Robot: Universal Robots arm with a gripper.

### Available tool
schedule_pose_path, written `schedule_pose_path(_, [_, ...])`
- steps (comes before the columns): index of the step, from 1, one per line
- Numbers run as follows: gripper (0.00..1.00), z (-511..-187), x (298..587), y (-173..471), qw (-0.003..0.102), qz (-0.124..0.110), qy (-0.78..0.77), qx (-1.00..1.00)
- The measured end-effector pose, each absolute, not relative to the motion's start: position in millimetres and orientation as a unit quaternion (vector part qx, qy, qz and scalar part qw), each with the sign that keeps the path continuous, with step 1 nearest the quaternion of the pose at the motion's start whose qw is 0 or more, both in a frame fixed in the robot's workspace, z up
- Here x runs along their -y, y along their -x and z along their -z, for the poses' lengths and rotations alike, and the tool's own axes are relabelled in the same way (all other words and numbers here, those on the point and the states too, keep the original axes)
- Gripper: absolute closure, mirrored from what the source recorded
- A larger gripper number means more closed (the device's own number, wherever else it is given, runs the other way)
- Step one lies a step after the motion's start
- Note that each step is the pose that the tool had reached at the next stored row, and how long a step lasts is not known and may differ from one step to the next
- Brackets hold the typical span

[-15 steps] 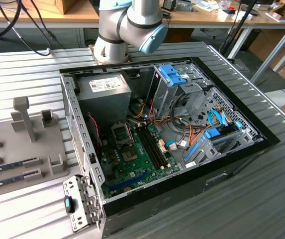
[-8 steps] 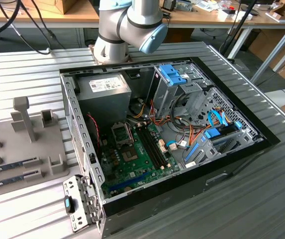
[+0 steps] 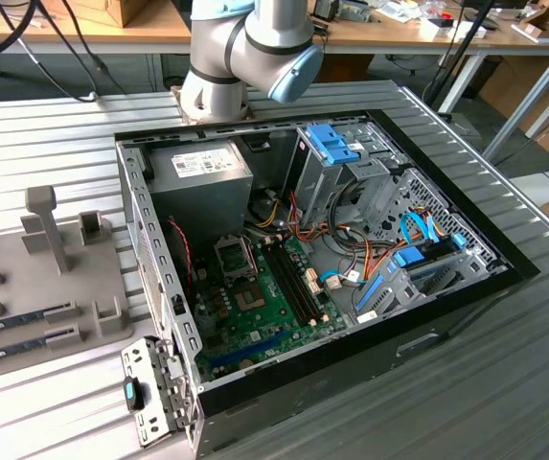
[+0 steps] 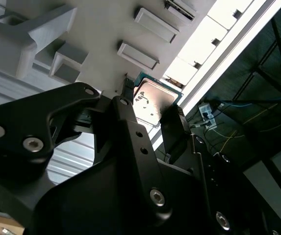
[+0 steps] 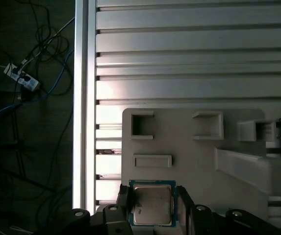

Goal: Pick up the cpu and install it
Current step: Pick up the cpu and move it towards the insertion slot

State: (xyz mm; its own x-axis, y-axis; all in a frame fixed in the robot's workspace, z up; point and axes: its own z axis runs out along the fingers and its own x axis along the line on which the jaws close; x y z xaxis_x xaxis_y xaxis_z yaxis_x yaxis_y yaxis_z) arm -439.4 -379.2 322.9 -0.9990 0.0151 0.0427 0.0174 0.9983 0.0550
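Note:
The cpu (image 5: 151,205) is a small square chip with a shiny silver top and a green rim. In both wrist views it lies between my gripper's (image 5: 151,197) two black fingers (image 5: 122,208), which press on its opposite edges. The gripper (image 4: 151,105) is shut on the cpu (image 4: 152,98) over the edge of a grey fixture plate (image 5: 189,166); the chip hangs well above the plate. In the exterior view the open computer case (image 3: 466,287) shows the green motherboard (image 3: 274,311) with its cpu socket (image 3: 235,257).
The fixture plate (image 3: 73,287) lies at the exterior view's left, with an upright post (image 3: 46,225), small pockets and memory sticks (image 3: 15,321). The ribbed metal table (image 5: 194,58) ends beside the plate; cables lie on the floor beyond. A grey power supply (image 3: 202,172) and drive cages (image 3: 351,163) fill the case.

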Motion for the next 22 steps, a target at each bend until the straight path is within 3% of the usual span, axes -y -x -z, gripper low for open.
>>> schedule_pose_path(22, [0.53,-343.1,379.2,439.4,0.021,0.034,0.008,0.999])
